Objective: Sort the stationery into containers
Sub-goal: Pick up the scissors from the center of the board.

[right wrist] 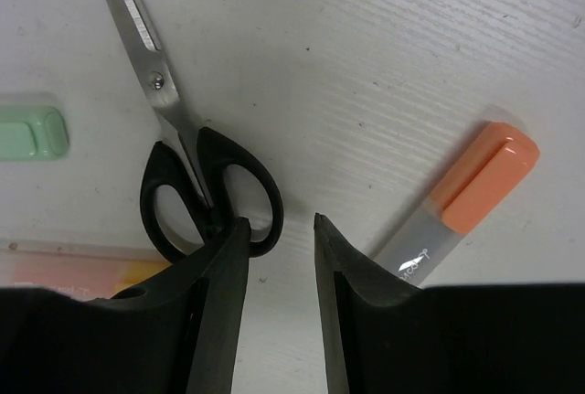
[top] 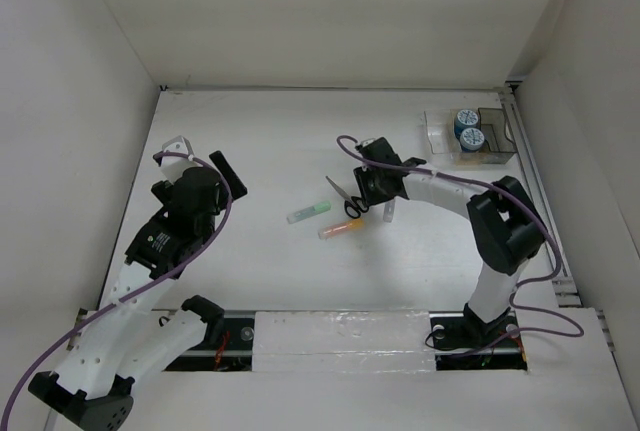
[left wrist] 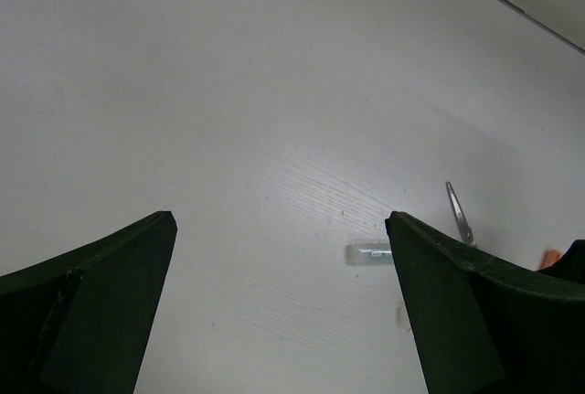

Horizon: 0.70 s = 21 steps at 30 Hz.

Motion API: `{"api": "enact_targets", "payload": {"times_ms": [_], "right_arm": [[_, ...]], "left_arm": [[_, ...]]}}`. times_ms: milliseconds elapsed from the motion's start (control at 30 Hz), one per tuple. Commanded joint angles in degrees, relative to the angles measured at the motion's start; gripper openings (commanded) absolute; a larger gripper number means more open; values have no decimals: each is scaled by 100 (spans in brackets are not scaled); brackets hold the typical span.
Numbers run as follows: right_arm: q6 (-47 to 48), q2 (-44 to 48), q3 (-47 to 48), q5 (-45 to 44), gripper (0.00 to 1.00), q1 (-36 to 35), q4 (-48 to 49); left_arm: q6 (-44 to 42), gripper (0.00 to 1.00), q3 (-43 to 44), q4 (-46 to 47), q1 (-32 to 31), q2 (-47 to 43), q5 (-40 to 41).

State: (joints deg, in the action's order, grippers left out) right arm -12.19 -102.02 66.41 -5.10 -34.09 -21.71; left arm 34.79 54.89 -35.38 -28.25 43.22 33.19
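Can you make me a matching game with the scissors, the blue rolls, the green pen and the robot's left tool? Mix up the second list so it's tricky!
Things:
1. scissors
2. blue-and-white rolls
3. green-ended marker
4. left tool

Descriptions:
A. wide open above the bare table
B. inside the clear organiser
C. black handles, blades closed
D. lying left of the scissors in the top view

Pairs: 1-C, 2-B, 3-D, 4-A
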Motion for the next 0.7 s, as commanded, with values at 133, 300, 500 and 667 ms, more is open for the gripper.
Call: {"api": "enact_targets", "payload": {"times_ms": [133,300,500,667], "right_arm": [[67,-275,285,45,40,25,88],[67,-486,416,-17,34,25,88],[14,-662,521,-184,28,25,-17],[-38,-890,575,-245,5,25,-79]], "left_arm": [[-68,100,13,171,21,-16,12],[-68,100,13,171,21,-16,12],[-68,100,13,171,21,-16,-41],[-68,100,13,171,21,-16,-41]]}}
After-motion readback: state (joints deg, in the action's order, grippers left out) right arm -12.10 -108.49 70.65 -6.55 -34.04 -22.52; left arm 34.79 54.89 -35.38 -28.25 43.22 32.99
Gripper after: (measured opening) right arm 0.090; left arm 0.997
